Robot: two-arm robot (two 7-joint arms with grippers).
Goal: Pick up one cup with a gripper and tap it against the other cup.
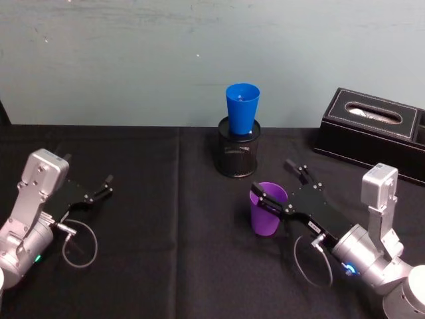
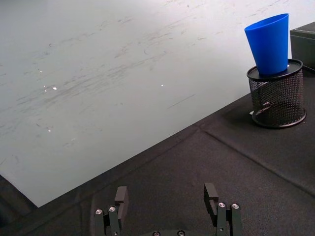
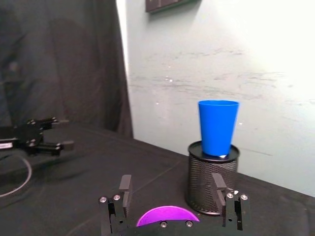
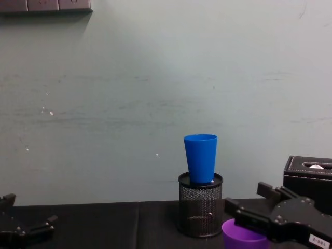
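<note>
Two silver-grey arms wearing black grippers.
Right gripper is showing flat black fingers with small silver screws, a white label on its body, a silver cylindrical joint glowing blue, and a thin light-grey cable looping below. Left gripper is showing matching black fingers, a boxy grey wrist housing, a looping cable and a green light.

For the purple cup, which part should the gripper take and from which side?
Grip the purple cup across its upper wall just below the rim, coming in level from the robot's right, as the open right gripper already hovers near it. The cup stands upright and tapers downward, so the wide top probably seats best between the fingers. The blue cup stands behind, on the mesh holder.
</note>
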